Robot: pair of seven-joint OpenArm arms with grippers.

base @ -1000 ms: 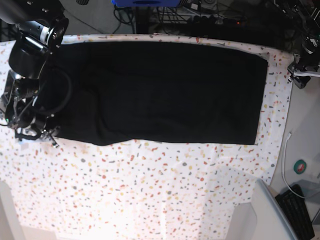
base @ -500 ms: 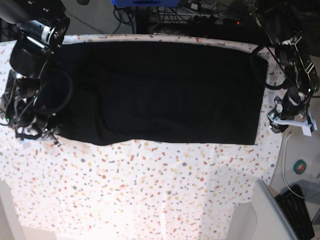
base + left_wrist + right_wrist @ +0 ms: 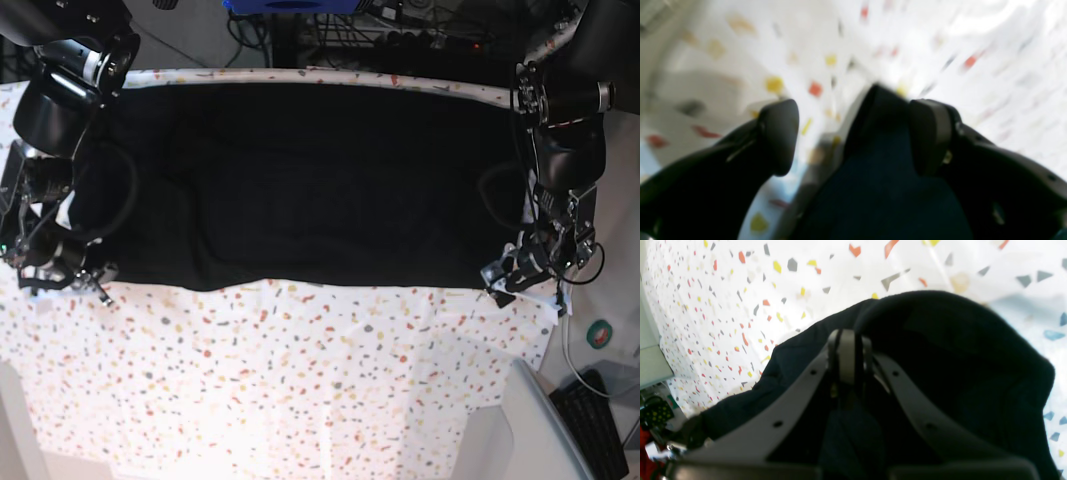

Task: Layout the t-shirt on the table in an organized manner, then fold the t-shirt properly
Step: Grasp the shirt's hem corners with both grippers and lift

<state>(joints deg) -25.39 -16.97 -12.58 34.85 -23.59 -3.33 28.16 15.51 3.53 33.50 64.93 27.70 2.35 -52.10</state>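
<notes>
Shirt lies flat at far part of surface. Left claw spread around its near corner. Right claw pressed together, pinching shirt's other near corner.

No readable text

No lettering, label, brand, number or sign can be read in any view; the left wrist view is blurred.
</notes>
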